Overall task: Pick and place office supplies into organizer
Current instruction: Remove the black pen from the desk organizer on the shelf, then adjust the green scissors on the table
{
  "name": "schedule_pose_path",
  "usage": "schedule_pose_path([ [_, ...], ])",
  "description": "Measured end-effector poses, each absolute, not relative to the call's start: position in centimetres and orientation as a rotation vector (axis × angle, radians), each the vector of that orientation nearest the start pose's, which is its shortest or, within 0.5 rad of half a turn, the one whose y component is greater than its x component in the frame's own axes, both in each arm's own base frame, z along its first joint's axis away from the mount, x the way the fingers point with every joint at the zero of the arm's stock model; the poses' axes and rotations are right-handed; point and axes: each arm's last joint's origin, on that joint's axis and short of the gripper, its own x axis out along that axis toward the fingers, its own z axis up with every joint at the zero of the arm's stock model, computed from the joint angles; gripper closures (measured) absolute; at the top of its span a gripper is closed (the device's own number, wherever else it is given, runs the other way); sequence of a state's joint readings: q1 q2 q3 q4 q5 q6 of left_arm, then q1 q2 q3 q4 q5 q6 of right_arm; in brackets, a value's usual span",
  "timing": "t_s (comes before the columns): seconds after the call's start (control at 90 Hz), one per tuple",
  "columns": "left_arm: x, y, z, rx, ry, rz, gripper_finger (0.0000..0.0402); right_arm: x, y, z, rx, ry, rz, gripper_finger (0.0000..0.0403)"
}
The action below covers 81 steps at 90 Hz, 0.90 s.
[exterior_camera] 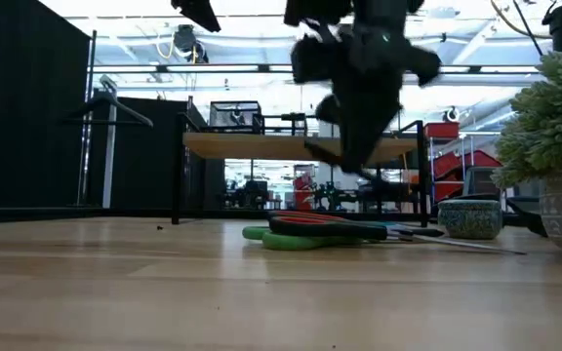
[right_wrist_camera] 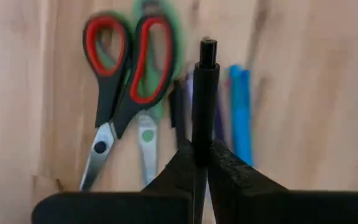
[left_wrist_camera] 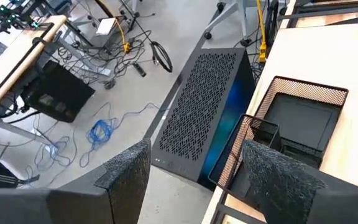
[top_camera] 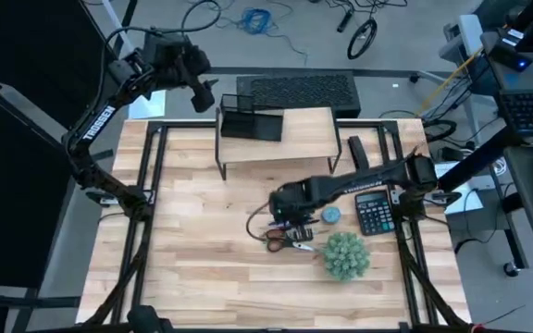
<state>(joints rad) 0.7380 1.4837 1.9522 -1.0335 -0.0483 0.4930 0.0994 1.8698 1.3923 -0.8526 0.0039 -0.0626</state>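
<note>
Now the right claw (right_wrist_camera: 201, 163) is pinched tight on a dark pen (right_wrist_camera: 204, 99), which stands upright between its fingers, raised over the supplies lying on the worktop (top_camera: 202, 250). Below it lie the red-handled scissors (right_wrist_camera: 120, 81), resting over the green-handled scissors (right_wrist_camera: 146, 134), with slim blue pens (right_wrist_camera: 241, 112) just beside them. From above, this claw hangs over the pile near the middle of the worktop, with a calculator (top_camera: 374, 213) and a fuzzy green plant (top_camera: 346, 255) close by. The organizer (top_camera: 250, 117) sits on the wooden riser shelf (top_camera: 308, 134) at the far side. The left claw (left_wrist_camera: 194, 171) hovers beyond that shelf with its fingers spread wide, holding nothing.
</note>
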Motion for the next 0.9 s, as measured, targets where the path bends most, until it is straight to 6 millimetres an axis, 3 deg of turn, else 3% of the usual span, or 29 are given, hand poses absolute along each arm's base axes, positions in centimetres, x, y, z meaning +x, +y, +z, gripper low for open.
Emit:
schedule_pose_path([
  [0.256, 20.1, 18.1, 47.8, 0.217, 0.696, 0.585, 0.016, 36.2, 3.9, 18.3, -0.223, 1.278, 0.141, 0.0395],
  [0.589, 20.1, 18.0, 47.8, 0.21, 0.694, 0.569, 0.016, 36.2, 3.9, 17.9, -0.225, 1.26, 0.14, 0.0382],
  [0.9, 20.1, 18.0, 47.8, 0.21, 0.693, 0.569, 0.016, 36.3, 3.9, 16.3, -0.246, 1.33, 0.156, 0.0308],
])
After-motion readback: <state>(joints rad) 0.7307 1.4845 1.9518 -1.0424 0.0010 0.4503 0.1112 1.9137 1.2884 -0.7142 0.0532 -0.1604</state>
